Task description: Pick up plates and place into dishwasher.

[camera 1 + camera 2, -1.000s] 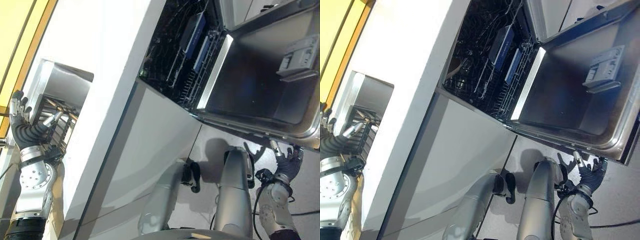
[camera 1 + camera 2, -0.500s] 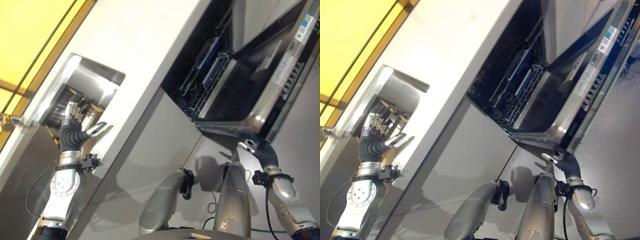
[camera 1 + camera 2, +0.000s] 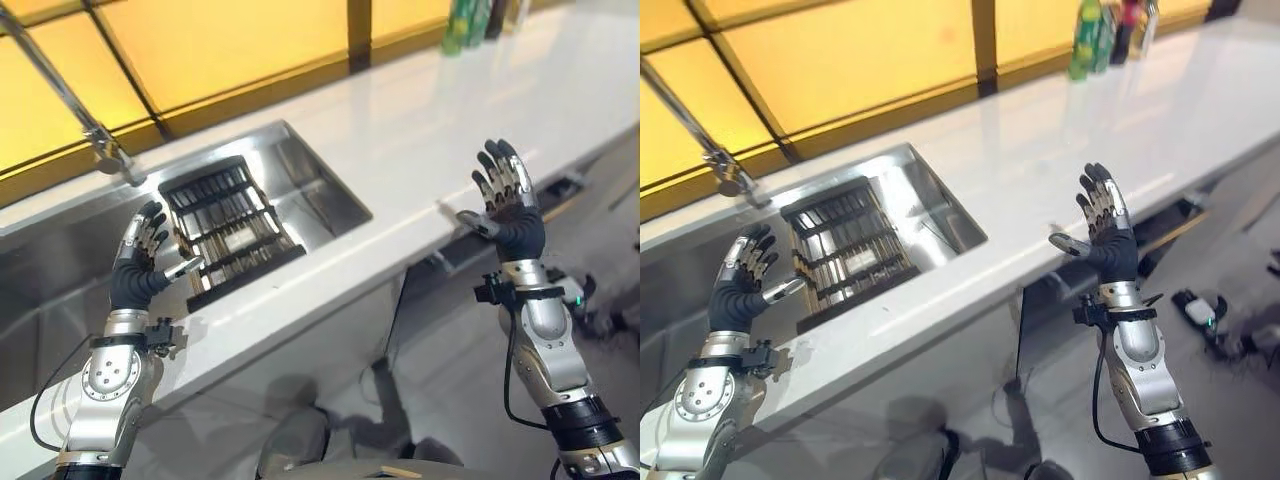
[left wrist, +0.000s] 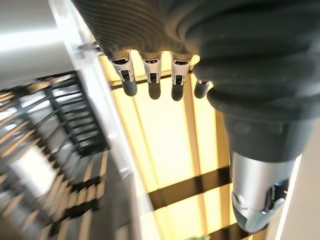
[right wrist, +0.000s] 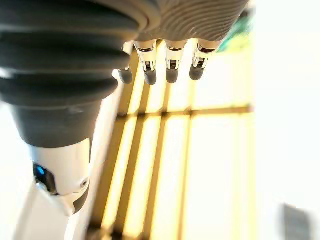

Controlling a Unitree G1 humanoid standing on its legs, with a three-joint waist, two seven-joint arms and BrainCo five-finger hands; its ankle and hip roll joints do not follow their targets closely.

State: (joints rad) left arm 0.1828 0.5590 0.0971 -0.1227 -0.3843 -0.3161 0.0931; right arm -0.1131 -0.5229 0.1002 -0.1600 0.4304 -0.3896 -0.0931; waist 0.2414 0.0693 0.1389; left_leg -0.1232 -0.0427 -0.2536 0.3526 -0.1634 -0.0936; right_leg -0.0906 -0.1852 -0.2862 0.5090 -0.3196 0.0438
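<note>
My left hand (image 3: 135,278) is raised in front of the sink, fingers straight and apart, holding nothing; the left wrist view shows its fingers (image 4: 150,85) extended toward the yellow window, the black dish rack (image 4: 45,145) off to the side. That rack (image 3: 225,228) lies in the steel sink (image 3: 318,190); I cannot make out a plate in it. My right hand (image 3: 508,212) is held up, palm forward, over the counter's front edge, open and empty, its fingers (image 5: 170,70) straight in the right wrist view. A dark gap of the dishwasher (image 3: 1170,228) shows under the counter at the right.
A white counter (image 3: 430,110) runs to the right of the sink. A faucet (image 3: 98,135) stands at the sink's back left. Bottles (image 3: 470,22) stand at the far right by the yellow window.
The camera has swung up from the open dishwasher to the counter and sink. Both hands have risen; the right one has left the underside of the dishwasher door.
</note>
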